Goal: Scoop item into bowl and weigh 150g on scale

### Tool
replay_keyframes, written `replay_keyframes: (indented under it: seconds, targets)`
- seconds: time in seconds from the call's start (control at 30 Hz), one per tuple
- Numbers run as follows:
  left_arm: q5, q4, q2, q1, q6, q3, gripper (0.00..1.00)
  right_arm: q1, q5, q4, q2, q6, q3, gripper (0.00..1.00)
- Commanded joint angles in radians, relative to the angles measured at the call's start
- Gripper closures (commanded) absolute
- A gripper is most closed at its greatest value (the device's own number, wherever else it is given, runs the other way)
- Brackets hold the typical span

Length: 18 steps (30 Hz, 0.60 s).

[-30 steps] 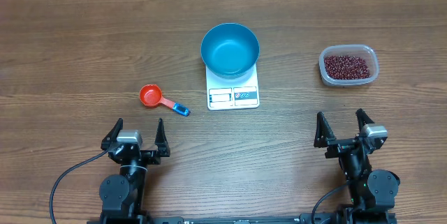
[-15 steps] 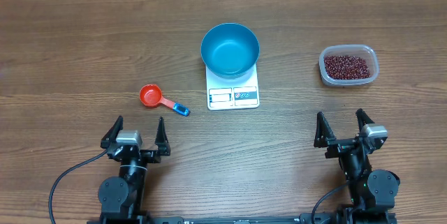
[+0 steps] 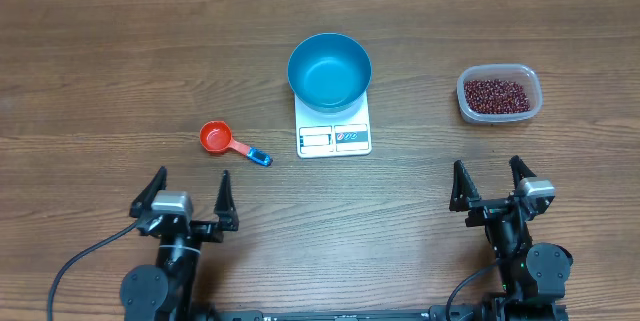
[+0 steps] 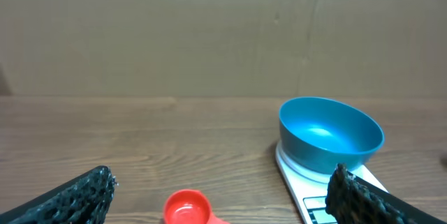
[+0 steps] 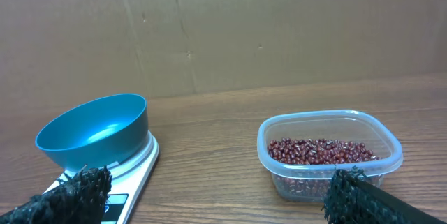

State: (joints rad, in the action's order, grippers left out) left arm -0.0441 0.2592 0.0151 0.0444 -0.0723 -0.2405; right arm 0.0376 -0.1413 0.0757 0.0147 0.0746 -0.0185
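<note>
At table (image 3: 100, 51) centre, blue bowl (image 3: 329, 71) on white scale (image 3: 334, 138), red-brown beans (image 3: 497, 94) in clear tub (image 3: 534, 81) at right, red measuring scoop (image 3: 216, 139) left of scale, left claw (image 3: 192, 176) and right claw (image 3: 487, 165) wide open, gripping nothing, near front edge

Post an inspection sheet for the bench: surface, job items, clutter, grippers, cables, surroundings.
Surface: wooden table, no spills seen.
Job's things: blue bowl sits empty on the white scale; beans fill the clear tub to the right of the scale; red scoop lies to the left of the scale.
Clutter: nothing seen.
Grippers: left gripper and right gripper, jaws open, holding nothing, near the front edge.
Cables: black left cable and right cable loop beside the arm bases.
Surroundings: brown board wall behind the table.
</note>
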Motion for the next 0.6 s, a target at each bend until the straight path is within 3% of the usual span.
replay_keyframes:
  seconds: [0.0,0.27,0.57]
  targets:
    - [0.072,0.063,0.012,0.005,-0.032,-0.097,0.0,-0.004,0.01,-0.003,-0.011,-0.005,0.01,0.0]
    - [0.082,0.115,0.169,0.005,-0.039,-0.236,0.0,-0.004,0.01,-0.004,-0.011,-0.005,0.01,0.0]
    - [0.083,0.243,0.512,0.005,-0.036,-0.498,0.0,-0.004,0.01,-0.003,-0.011,-0.005,0.01,0.0]
